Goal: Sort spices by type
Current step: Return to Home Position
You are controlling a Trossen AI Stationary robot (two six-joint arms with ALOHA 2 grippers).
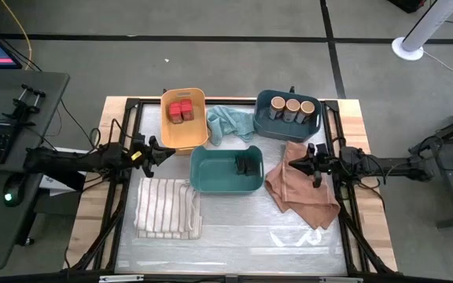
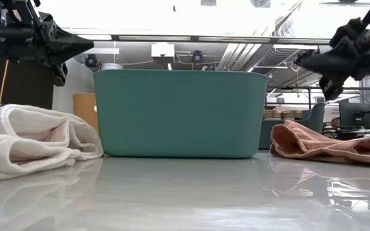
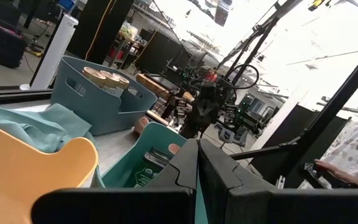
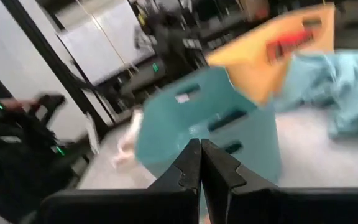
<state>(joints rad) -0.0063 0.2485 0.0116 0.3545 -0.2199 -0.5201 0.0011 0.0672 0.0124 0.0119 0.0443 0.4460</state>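
Observation:
The spices sit in three bins. Red-topped jars (image 1: 181,110) stand in the orange bin (image 1: 184,140) at the far left. Round jars with tan lids (image 1: 292,108) fill the dark blue bin (image 1: 288,130) at the far right. Black tins (image 1: 248,163) lie in the teal bin (image 1: 211,178) in the middle. My left gripper (image 1: 171,151) hovers shut between the orange and teal bins, holding nothing. My right gripper (image 1: 291,164) hovers shut over the pink cloth, right of the teal bin, also with nothing in it.
A striped white cloth (image 1: 167,208) lies near the left front, a pink cloth (image 1: 301,189) at the right, and a light teal cloth (image 1: 228,122) between the far bins. The near strip of the table (image 1: 234,244) is bare.

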